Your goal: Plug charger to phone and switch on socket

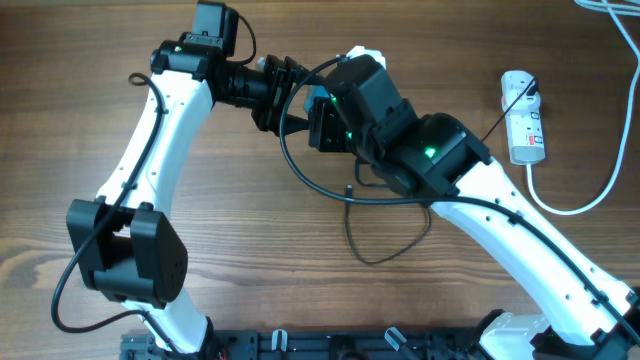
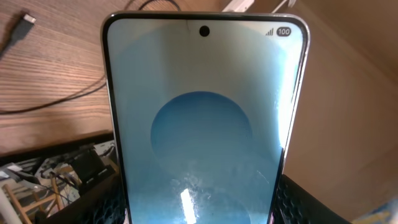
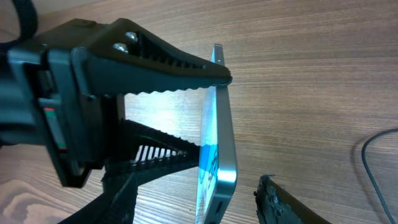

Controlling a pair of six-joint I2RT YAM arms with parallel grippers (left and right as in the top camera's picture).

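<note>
The phone (image 1: pixel 322 100), cyan screen lit, is held up off the table by its long edges in my shut left gripper (image 1: pixel 292 95). It fills the left wrist view (image 2: pixel 199 124), with that gripper's (image 2: pixel 199 208) pads at both lower edges. In the right wrist view it shows edge-on (image 3: pixel 219 143), port end towards the camera. My right gripper (image 3: pixel 199 208) is open, its fingers on either side of that end, apart from it. The charger's black cable (image 1: pixel 385 258) loops on the table, its plug (image 1: pixel 348 188) lying free; it also shows in the left wrist view (image 2: pixel 25 20). The socket (image 1: pixel 524 120) lies at the far right.
The socket's white cord (image 1: pixel 600 190) curves along the right edge of the wooden table. A black rail (image 1: pixel 330 345) with fittings runs along the front edge. Both arms crowd the middle back of the table.
</note>
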